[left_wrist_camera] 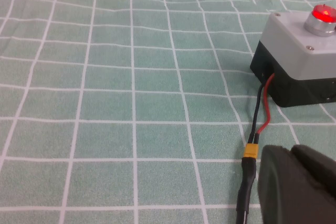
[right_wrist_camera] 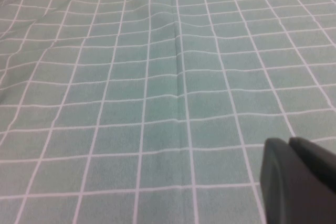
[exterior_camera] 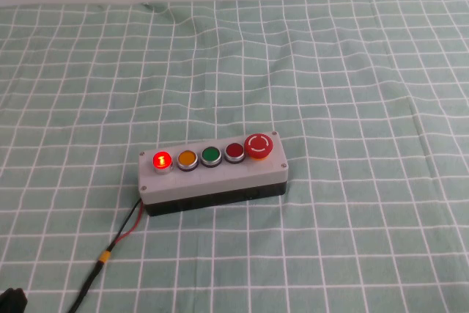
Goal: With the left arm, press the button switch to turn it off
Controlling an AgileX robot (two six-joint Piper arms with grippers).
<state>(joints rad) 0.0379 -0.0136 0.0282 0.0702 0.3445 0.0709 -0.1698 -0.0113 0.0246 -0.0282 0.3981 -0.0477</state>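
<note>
The button switch (exterior_camera: 162,160) is a small round bright-red button, lit, at the left end of the grey five-button box (exterior_camera: 212,176) with a black base, mid-table. In the left wrist view the button (left_wrist_camera: 322,14) glows at the box's near corner (left_wrist_camera: 294,35). The left gripper (left_wrist_camera: 291,151) is shut and empty, low over the cloth beside the box's cable, short of the box. Only a black bit of the left arm (exterior_camera: 12,300) shows in the high view's bottom left corner. The right gripper (right_wrist_camera: 289,142) is shut and empty over bare cloth, and is out of the high view.
On the box, rightward from the lit button, sit an orange button (exterior_camera: 187,158), a green one (exterior_camera: 211,155), a darker flat red one (exterior_camera: 234,152) and a big red mushroom stop (exterior_camera: 259,145). A red-and-black cable with a yellow connector (exterior_camera: 105,256) runs from the box to the front left. A green checked cloth (exterior_camera: 352,71) covers the table.
</note>
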